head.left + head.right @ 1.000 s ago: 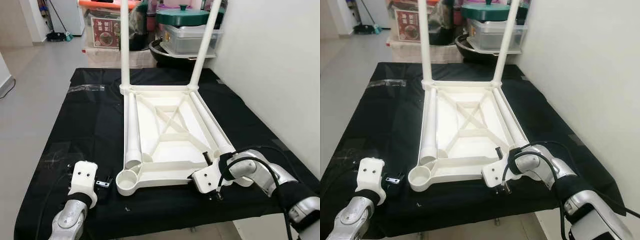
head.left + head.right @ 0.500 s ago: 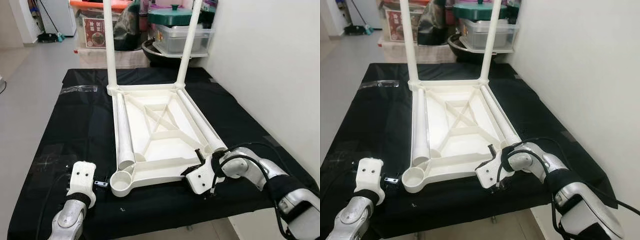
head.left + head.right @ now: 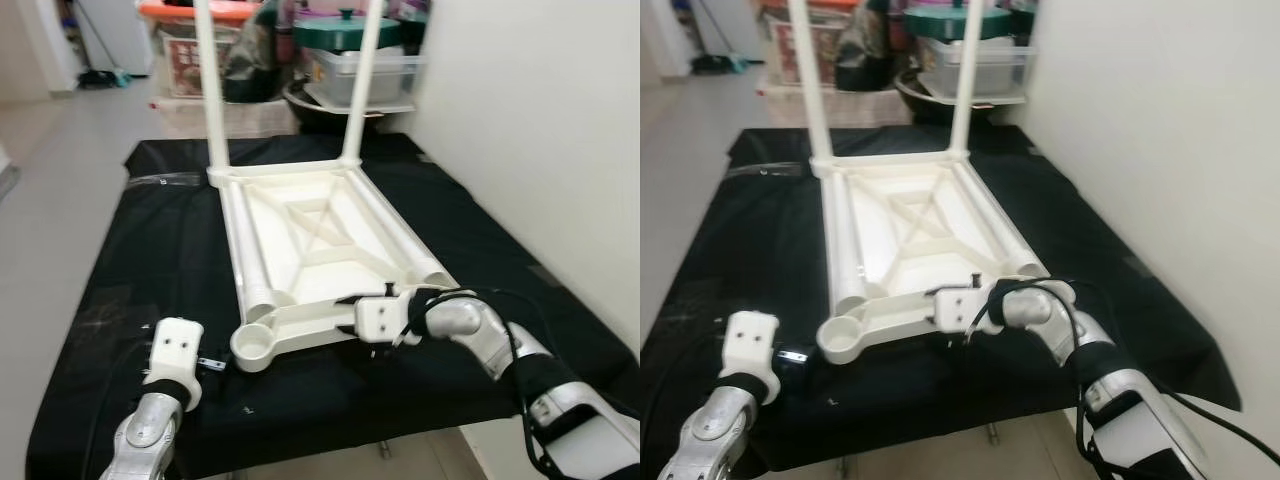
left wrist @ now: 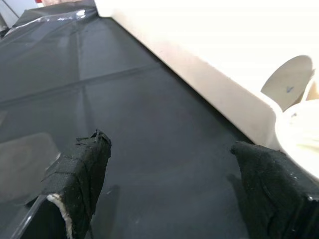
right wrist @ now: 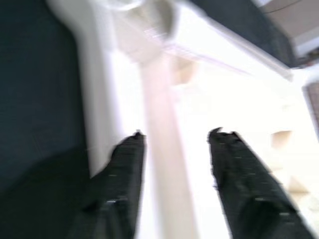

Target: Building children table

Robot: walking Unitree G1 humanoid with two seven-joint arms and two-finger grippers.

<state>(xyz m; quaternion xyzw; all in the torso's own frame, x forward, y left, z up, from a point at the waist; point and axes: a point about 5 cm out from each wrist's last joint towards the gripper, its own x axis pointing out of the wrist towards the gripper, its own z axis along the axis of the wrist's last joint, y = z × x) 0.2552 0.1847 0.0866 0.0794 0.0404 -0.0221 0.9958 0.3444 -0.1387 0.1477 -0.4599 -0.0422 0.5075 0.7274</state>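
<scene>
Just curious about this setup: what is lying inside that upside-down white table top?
Two loose white legs lie along the long sides of the table top, flanking its crossed ribs. What lies beneath them is hidden.

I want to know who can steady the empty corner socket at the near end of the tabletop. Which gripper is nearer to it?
Left. The left gripper rests on the cloth beside the socket; the right gripper is further along the near edge.

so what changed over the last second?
The right gripper swung from the tabletop's near right corner inward along its near edge, fingers open astride a white rib in the right wrist view. The camera shifted too. The left gripper stayed open on the black cloth by the empty corner socket; two legs stay upright.
</scene>
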